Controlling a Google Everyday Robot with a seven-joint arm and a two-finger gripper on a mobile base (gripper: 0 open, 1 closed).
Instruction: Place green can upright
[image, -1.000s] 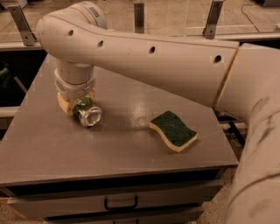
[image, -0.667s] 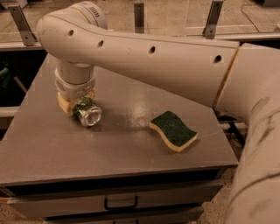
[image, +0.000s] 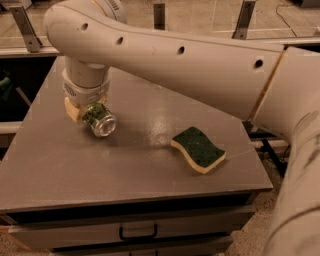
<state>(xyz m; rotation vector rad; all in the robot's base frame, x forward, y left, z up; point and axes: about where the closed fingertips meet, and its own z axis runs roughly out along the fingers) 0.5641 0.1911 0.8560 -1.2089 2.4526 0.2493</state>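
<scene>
The green can (image: 98, 119) lies tilted on its side at the left of the grey table (image: 125, 170), its silver end facing me. My gripper (image: 87, 111) comes down from the big white arm (image: 165, 55) and sits right over the can. Its pale fingers (image: 71, 109) stand on either side of the can's body and appear closed on it. The far end of the can is hidden by the gripper.
A green and yellow sponge (image: 198, 149) lies on the table to the right of the can. The table has a drawer with a dark handle (image: 138, 233) at the front. Metal railing posts (image: 243, 19) stand behind the table.
The can's silver end sits slightly higher and more tilted than before; the gripper has stayed over it. The sponge has not moved.
</scene>
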